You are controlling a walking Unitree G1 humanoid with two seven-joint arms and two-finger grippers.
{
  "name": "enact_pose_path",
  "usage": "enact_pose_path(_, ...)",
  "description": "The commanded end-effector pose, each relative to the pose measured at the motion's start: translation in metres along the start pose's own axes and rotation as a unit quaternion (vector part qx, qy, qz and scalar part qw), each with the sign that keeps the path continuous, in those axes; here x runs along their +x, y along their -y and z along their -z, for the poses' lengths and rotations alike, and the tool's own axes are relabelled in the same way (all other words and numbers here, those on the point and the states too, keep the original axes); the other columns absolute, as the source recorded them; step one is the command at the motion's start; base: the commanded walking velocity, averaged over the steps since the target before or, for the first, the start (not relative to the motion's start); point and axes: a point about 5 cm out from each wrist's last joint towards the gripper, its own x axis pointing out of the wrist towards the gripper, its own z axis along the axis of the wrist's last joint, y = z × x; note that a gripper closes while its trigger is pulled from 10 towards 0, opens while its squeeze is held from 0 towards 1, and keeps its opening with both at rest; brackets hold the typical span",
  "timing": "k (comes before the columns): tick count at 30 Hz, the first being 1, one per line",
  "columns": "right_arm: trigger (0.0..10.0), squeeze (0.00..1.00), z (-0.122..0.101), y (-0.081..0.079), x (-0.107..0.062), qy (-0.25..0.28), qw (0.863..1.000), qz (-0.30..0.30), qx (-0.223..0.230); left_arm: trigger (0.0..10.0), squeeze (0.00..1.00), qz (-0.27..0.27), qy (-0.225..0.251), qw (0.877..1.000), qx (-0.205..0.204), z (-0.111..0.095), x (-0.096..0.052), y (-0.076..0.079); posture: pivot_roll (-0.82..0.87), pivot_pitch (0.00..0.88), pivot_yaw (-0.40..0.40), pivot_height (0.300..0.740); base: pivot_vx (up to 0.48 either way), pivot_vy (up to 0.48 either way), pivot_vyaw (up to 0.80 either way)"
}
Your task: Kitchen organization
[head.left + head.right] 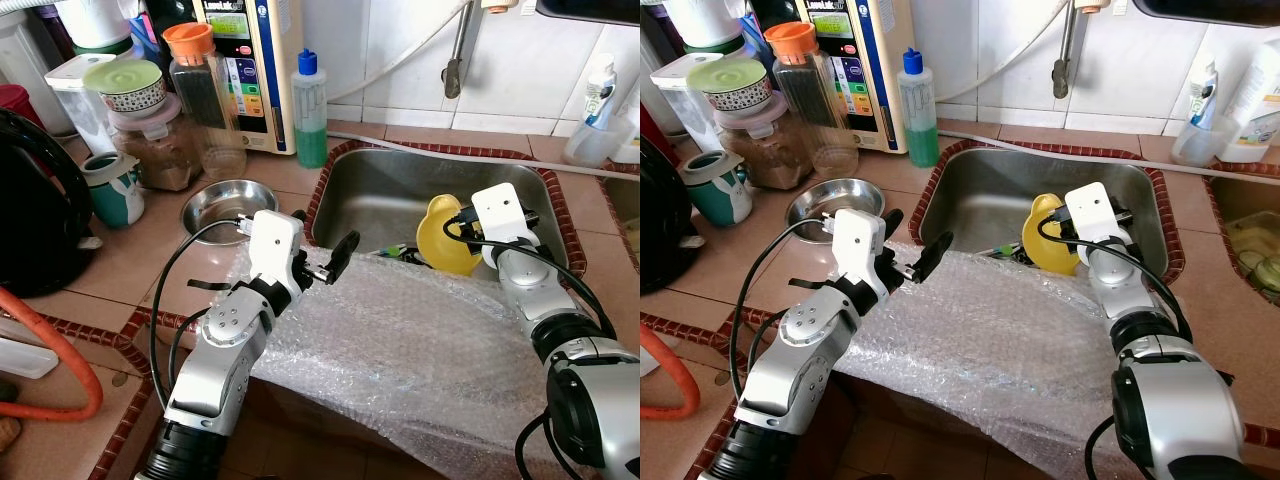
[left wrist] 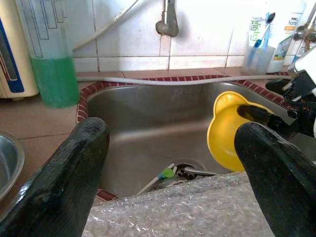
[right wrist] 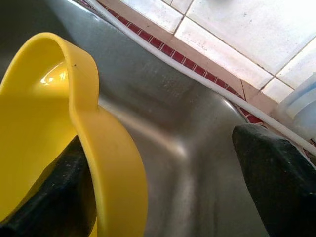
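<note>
Reaching into sink (image 1: pixel 370 190) | right gripper (image 1: pixel 462 222) straddling yellow bowl (image 1: pixel 443 236) rim

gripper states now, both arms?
Left gripper: jaws open, empty, over the bubble wrap sheet.
Right gripper: jaws open around the yellow plastic bowl's rim.

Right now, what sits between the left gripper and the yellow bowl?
Between the left gripper and yellow bowl: bubble wrap's edge and open sink basin with utensils near the drain, per left wrist view.
</note>
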Motion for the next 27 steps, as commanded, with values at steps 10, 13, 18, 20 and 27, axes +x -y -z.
enact_pose_path(10,10.0,1.00,0.005,-0.001,0.001,-0.037,0.999,-0.029,-0.007,10.0,0.00,-0.004,-0.002,1.000,0.009,-0.002,0.004,-0.002,0.15,0.019,0.086,0.740,0.000,0.000,0.00)
enact_pose_path(13,10.0,1.00,0.012,-0.002,-0.001,-0.061,0.997,-0.043,-0.014,10.0,0.00,-0.005,-0.004,1.000,0.010,-0.001,0.004,-0.002,0.15,0.020,0.082,0.740,0.000,0.000,0.00)
enact_pose_path(18,10.0,1.00,0.033,-0.013,-0.008,-0.140,0.984,-0.108,0.008,10.0,0.00,-0.007,-0.004,1.000,0.010,-0.001,0.003,-0.003,0.15,0.019,0.081,0.740,0.000,0.000,0.00)
enact_pose_path(20,10.0,1.00,0.035,-0.009,-0.008,-0.149,0.984,-0.095,0.032,10.0,0.00,-0.007,-0.004,1.000,0.011,-0.001,0.004,-0.003,0.15,0.018,0.079,0.740,0.000,0.000,0.00)
enact_pose_path(27,10.0,1.00,0.034,-0.019,-0.009,-0.165,0.970,-0.150,0.101,10.0,0.00,-0.006,-0.003,1.000,0.011,-0.001,0.004,-0.003,0.14,0.017,0.082,0.740,0.000,0.000,0.00)
